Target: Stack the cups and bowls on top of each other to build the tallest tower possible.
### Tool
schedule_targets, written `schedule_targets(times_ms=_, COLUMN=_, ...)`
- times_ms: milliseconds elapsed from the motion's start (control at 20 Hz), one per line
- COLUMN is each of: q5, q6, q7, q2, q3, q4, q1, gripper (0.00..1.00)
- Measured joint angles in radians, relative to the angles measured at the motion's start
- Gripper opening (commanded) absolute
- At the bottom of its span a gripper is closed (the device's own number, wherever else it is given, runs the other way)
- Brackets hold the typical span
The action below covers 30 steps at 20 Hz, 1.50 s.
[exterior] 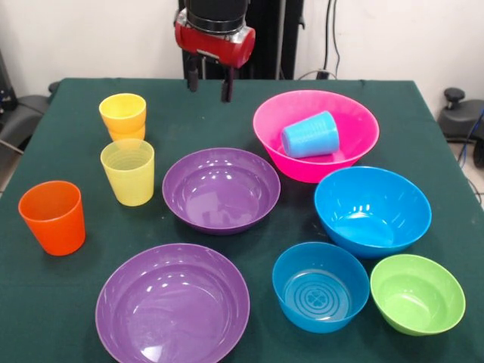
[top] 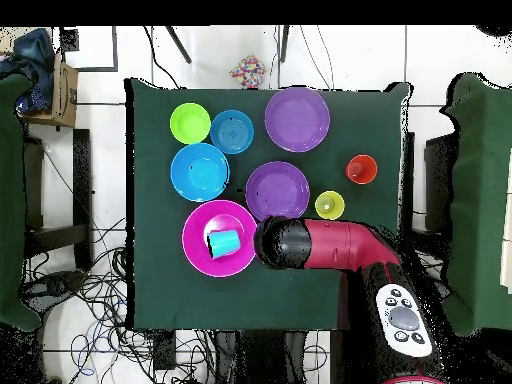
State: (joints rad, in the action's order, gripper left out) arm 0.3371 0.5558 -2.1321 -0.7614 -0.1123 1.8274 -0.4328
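1. On the green table [exterior: 68,302], nearest the front edge, lies a wide shallow purple bowl [exterior: 172,305], upright and empty, a little left of the middle.
2. Toward the front right corner sit the small blue bowl [exterior: 321,286] and the small green bowl [exterior: 417,293], side by side and just touching or nearly so; which, I cannot tell.
3. By the left edge stands the orange cup [exterior: 53,217], upright, on its own.
4. Behind the small bowls, near the right edge, is the big blue bowl [exterior: 372,210], upright and empty.
5. At the table's middle rests the second purple bowl [exterior: 221,189], empty, with the pale yellow ribbed cup [exterior: 128,172] upright just beside it on the left.
6. Farther back on the left stand the two amber-yellow cups [exterior: 123,116], one nested in the other.
7. Toward the far right sits the big pink bowl [exterior: 315,134], and inside it the light blue cup [exterior: 310,134] lies on its side, mouth toward the right edge.
8. Above the far part of the table, between the amber cups and the pink bowl, hangs the gripper [exterior: 209,85], its two dark fingers spread apart and holding nothing, clear of every cup and bowl.
9. In the overhead view the red and black arm [top: 330,245] covers the spot beside the pink bowl.
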Motion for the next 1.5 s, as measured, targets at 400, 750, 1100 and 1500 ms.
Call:
schedule_targets(times_ms=400, q5=0.027, q6=0.026, q7=0.0, q2=-0.02, q3=-0.019, q4=0.0, q1=-0.038, gripper=1.0)
schedule_targets(times_ms=750, q5=0.034, q6=0.028, q7=0.0, q2=-0.027, q3=-0.021, q4=0.0, q1=-0.072, gripper=1.0)
schedule_targets(times_ms=1100, q5=0.041, q6=0.028, q7=0.0, q2=-0.012, q3=-0.022, q4=-0.013, q1=-0.077, gripper=1.0)
schedule_targets(times_ms=1500, q5=0.056, q6=0.07, q7=0.0, q2=0.062, q3=-0.023, q4=-0.079, q1=-0.074, gripper=1.0)
